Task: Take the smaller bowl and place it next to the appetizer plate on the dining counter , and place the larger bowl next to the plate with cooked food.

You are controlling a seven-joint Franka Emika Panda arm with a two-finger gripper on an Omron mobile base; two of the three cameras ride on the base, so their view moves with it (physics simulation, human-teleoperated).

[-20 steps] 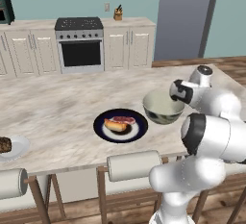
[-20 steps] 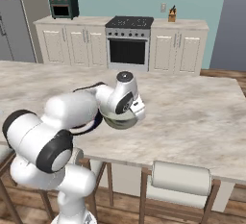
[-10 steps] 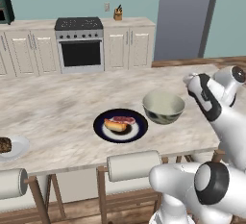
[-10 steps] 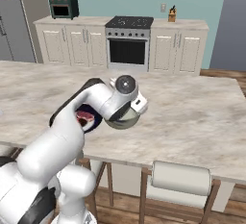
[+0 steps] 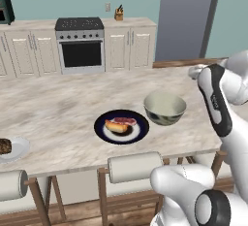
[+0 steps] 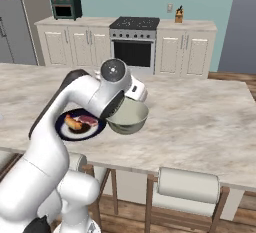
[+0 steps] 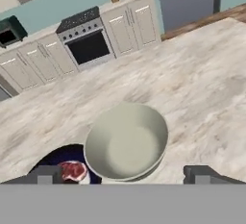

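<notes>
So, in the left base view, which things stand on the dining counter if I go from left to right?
The appetizer plate at the left edge → the plate with cooked food → the larger bowl, all on the dining counter.

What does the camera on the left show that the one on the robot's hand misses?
Left base view alone: the appetizer plate with its dark brown lump at the counter's left end, and the padded stools below. Hand view alone: the open pincer, its tips either side of the bowl. Both: the larger bowl standing on the dining counter right beside the plate with cooked food, plus the stove behind.
</notes>
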